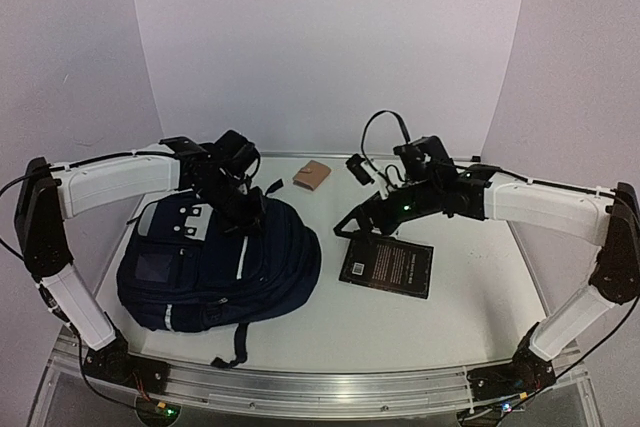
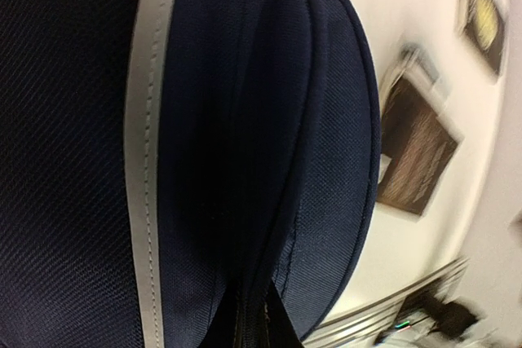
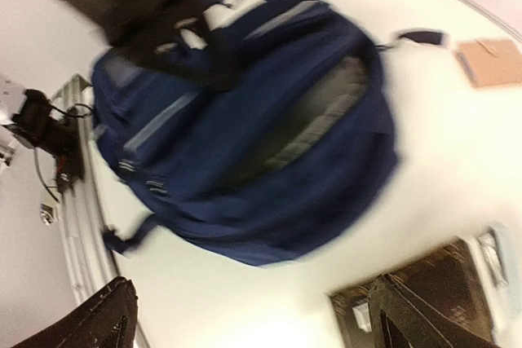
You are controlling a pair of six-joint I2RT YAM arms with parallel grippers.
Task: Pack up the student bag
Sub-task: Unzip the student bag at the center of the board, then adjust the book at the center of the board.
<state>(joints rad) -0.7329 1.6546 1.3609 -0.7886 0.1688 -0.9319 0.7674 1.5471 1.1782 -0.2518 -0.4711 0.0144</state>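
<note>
White table (image 1: pixel 470 317) holds one student bag (image 1: pixel 215 267), two books (image 1: pixel 387 265).

On the table (image 1: pixel 470 317): one bag (image 1: pixel 220 267), two books (image 1: pixel 387 267), one tan pouch (image 1: pixel 312 175) and one small pale grey item (image 1: pixel 357 169). The last is apparently a single piece, though it is too hidden in the overhead view to be sure. That makes five loose things, of four kinds. The bag carries one white patch (image 1: pixel 192 222) with two slots. Two robot arms work the scene, one left arm (image 1: pixel 110 179) and one right arm (image 1: pixel 545 202). The wrist views show the same bag, books and pouch, adding the small pale grey item.
</note>
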